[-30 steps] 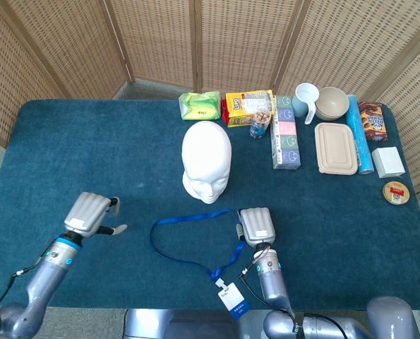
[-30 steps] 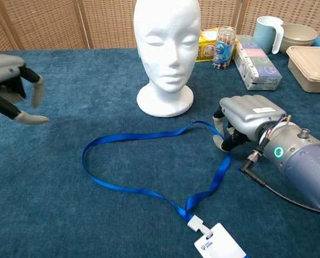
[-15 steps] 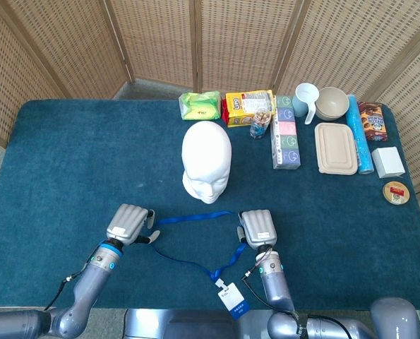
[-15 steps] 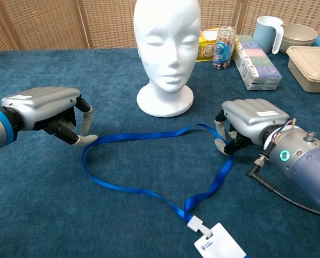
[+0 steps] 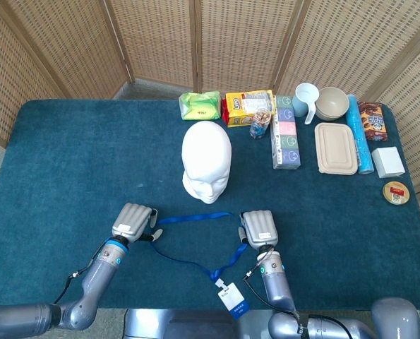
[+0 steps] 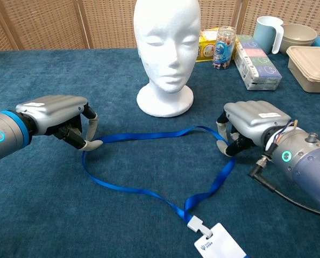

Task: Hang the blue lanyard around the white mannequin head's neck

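The blue lanyard [image 6: 149,134] lies in a loop on the table [image 5: 68,162], just near of the white mannequin head [image 6: 166,48], which stands upright; its white badge [image 6: 220,246] rests at the near edge. The left hand [image 6: 60,115] has its fingers curled down onto the loop's left end, and the right hand [image 6: 251,123] is curled over the loop's right end. Whether either truly grips the strap cannot be told.

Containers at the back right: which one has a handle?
The pale blue plastic cup, left of the beige bowl. The bowl and the flat lidded beige box have no handle.
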